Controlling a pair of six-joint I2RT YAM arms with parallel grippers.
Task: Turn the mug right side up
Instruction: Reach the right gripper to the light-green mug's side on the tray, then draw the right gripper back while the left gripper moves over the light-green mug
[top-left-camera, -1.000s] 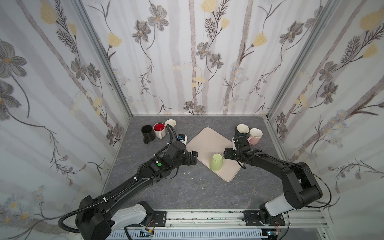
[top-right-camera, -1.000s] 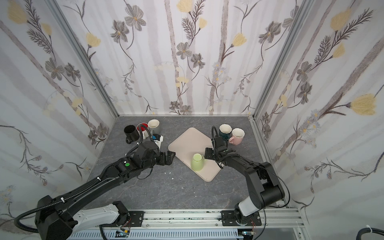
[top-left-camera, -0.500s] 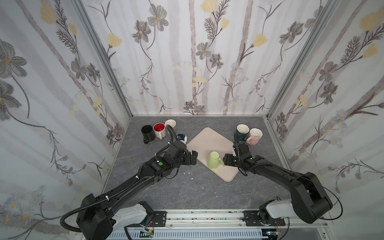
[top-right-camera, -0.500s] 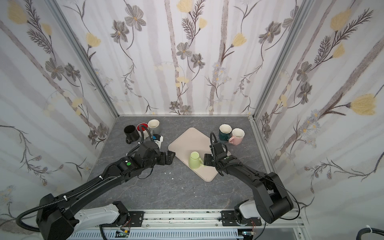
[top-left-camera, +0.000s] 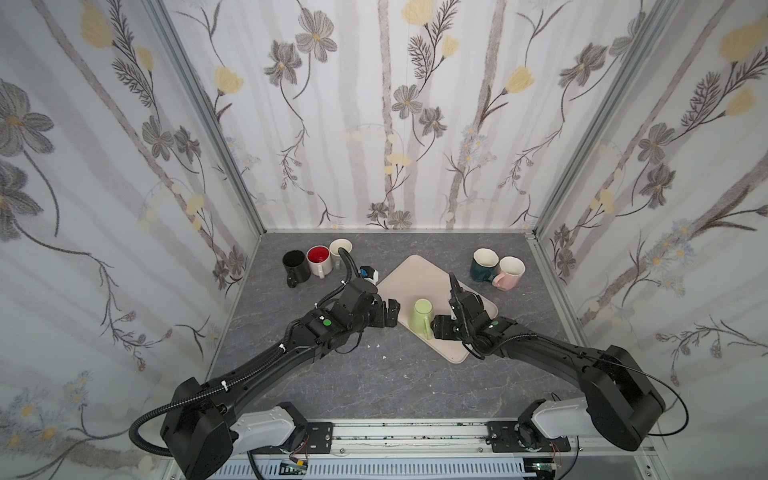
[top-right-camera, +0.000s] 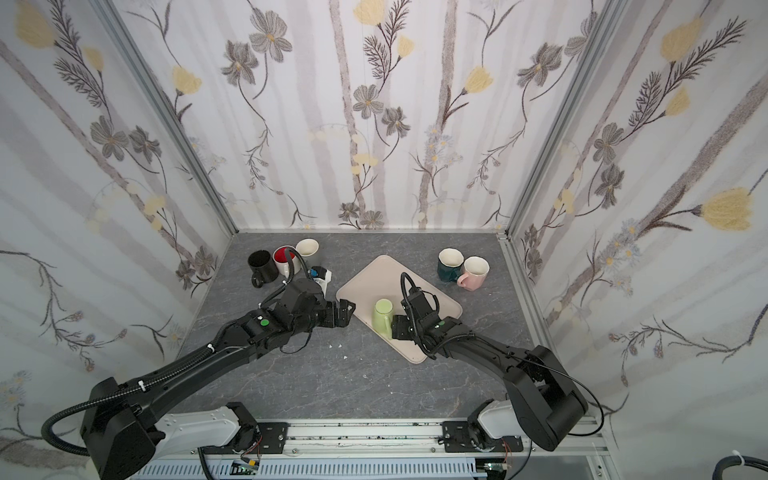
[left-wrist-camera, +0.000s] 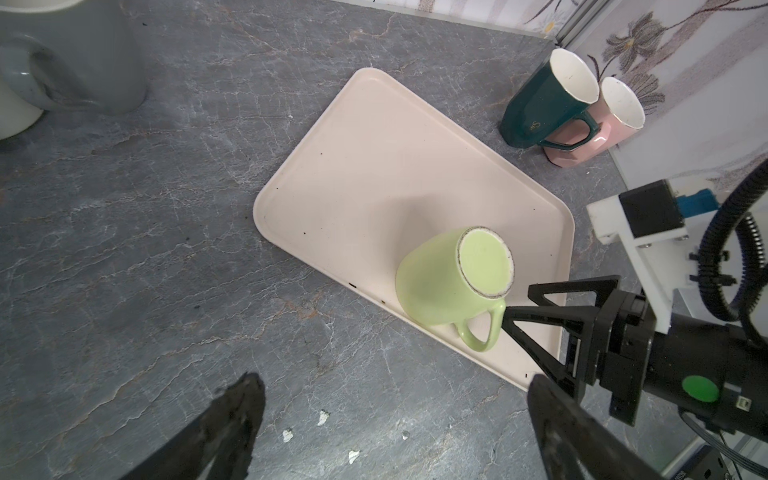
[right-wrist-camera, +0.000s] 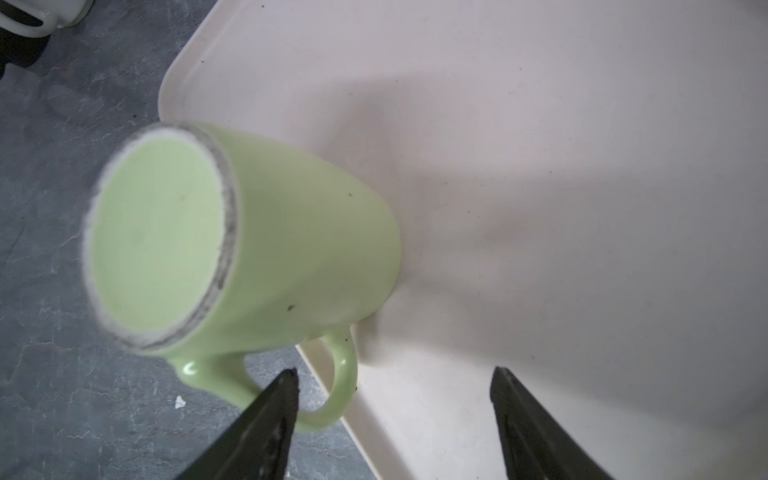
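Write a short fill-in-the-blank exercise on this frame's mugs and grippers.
The green mug stands ____ on the tray. The right gripper is ____, straddling the mug's handle. Beside the dark green mug stands a ____ mug.
Missing: upside down; open; pink.

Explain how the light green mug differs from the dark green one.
The light green mug stands upside down on the tray; the dark green mug stands upright on the table. The dark green mug's handle is angular; the light green mug's is rounded. Both are single-handled.
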